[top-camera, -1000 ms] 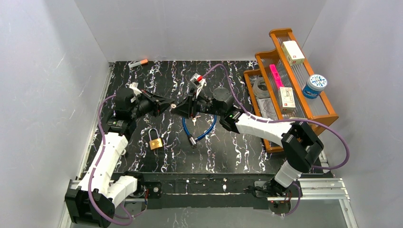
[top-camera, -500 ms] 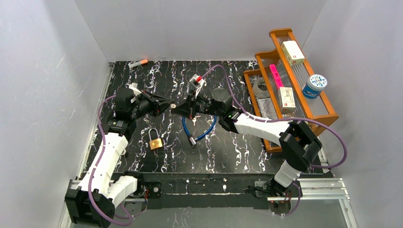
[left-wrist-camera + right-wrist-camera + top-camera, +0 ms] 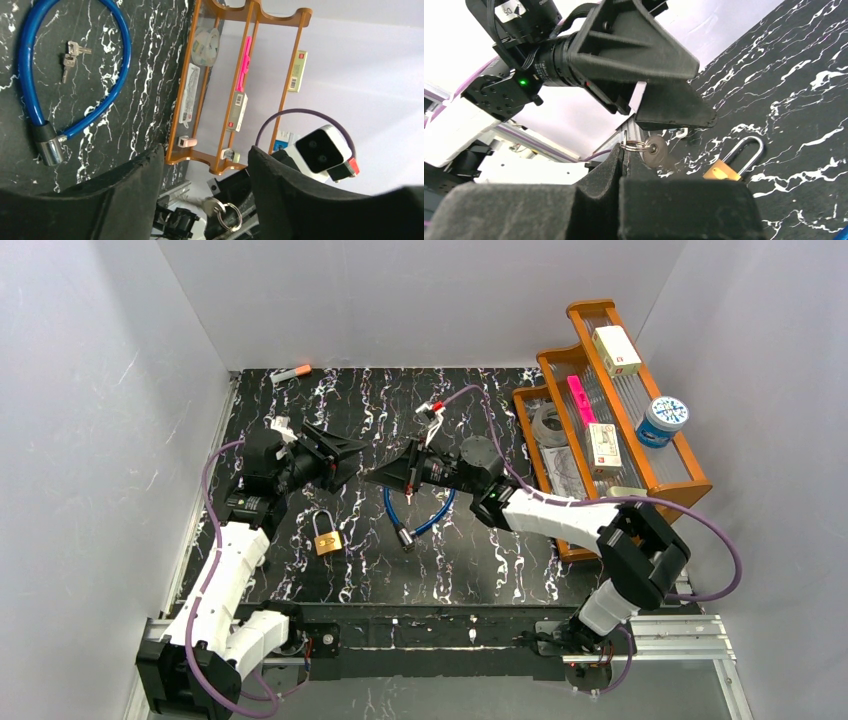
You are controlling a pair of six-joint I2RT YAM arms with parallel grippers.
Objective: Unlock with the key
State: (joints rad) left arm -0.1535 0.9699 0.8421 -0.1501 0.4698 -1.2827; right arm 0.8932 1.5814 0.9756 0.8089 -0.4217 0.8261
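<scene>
A small silver key [image 3: 656,151] hangs by its split ring [image 3: 634,146] from my right gripper [image 3: 623,150], whose jaws are shut on the ring. In the left wrist view the same key [image 3: 215,205] and ring [image 3: 231,216] dangle just beyond my left gripper [image 3: 205,152], which stands open around nothing. From above, the left gripper [image 3: 345,452] and right gripper [image 3: 372,477] face each other tip to tip over the mat. The brass padlock [image 3: 327,538] lies flat below them, also visible as the padlock [image 3: 731,162] past the key.
A blue cable lock [image 3: 420,510] curls on the mat right of the padlock, with two spare keys [image 3: 70,55] inside its loop. An orange wooden rack [image 3: 600,420] of small items stands at the right. A marker [image 3: 291,371] lies at the back left.
My left gripper has opened and let go of the key. My right gripper has shut on the key's ring and drawn back slightly to the right.
</scene>
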